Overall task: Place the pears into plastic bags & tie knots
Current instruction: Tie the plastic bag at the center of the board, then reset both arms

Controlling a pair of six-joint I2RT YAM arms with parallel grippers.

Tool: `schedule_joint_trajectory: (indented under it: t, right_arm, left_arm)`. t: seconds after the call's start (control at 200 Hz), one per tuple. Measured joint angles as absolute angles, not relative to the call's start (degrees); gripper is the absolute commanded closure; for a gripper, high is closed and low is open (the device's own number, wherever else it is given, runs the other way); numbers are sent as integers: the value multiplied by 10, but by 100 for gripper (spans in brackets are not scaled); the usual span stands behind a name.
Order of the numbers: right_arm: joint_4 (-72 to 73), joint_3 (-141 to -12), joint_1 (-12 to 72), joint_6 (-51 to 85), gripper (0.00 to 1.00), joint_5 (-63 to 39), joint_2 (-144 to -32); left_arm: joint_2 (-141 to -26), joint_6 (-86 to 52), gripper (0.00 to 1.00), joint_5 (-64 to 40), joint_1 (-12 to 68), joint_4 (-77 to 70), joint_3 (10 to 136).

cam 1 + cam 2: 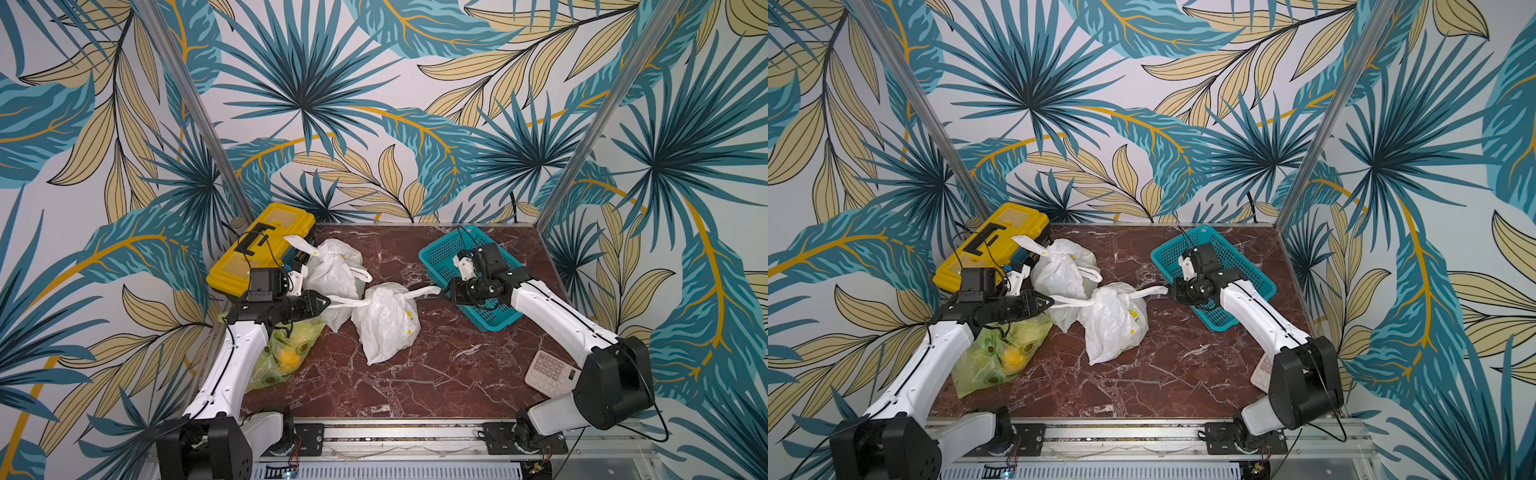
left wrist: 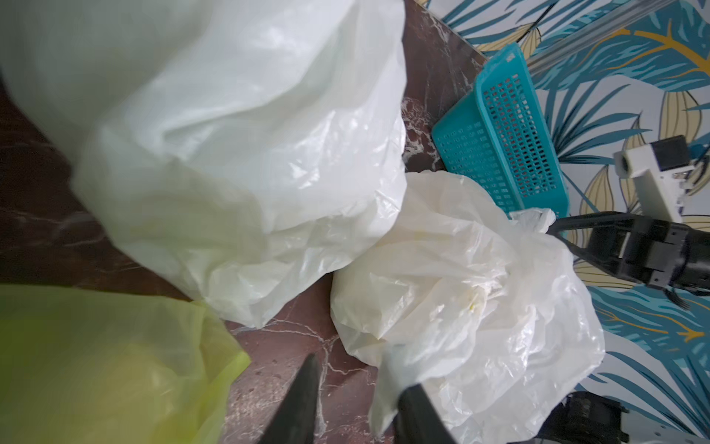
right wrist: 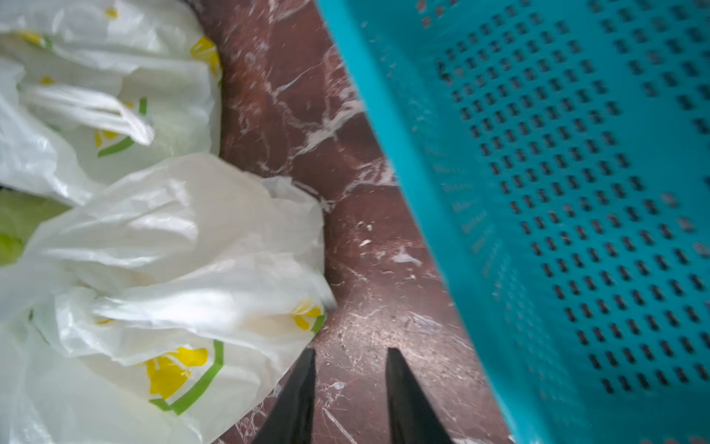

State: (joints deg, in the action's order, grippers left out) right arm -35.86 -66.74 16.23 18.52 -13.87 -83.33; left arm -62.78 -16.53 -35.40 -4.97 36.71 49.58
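Seemingly close to done, judging by three filled bags on the bench (image 1: pixel 415 386). Worth minding the left arm (image 1: pixel 232 357) first: lies low over the lime-green bag (image 1: pixel 282 353), so could drag or crush it on pulling back. Likewise the right arm (image 1: pixel 552 307), stretched across the teal basket (image 1: pixel 440 253) and liable to shove it if swung wide. Then the front white bag (image 1: pixel 386 324): lying on its side in mid-bench, neck gathered into what looks like a knot, one handle end (image 1: pixel 345 300) reaching to the left jaws, the other (image 1: pixel 424 292) to the right jaws. Could work loose if left slack at the knot, or get towed along if snagged on a tip. Left jaws apart in the left wrist view, with plastic brushing one of them; right jaws apart, with only bare bench between. As for containers: yellow toolbox (image 1: pixel 249 253), lid shut, contents hidden; basket, empty as far as can be told past the arm; rear white bag (image 1: pixel 332 266), apparently knotted, bulging beside the toolbox. Pears hidden by plastic in both white bags; one yellow fruit (image 1: pixel 287 356) showing through the green.
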Motion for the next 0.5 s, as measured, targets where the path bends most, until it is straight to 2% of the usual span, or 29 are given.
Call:
schedule_joint_trajectory:
  t: [0.165,0.29,0.39,0.501]
  right_arm:
    - [-381,-657,124,178,37,-81,-717]
    - [-344,-587,99,185,11,-12,-635]
    - [-275,-493,97,170,6,51,-600]
    - [-168,-392,96,140,4,138,-593]
  left_arm:
    - [-535,-157,32,-268,-58,413,516]
    - [-491,-166,29,-203,-58,413,524]
    - [-491,-164,29,-170,-50,370,506]
    - [-494,-143,27,-84,-3,255,423]
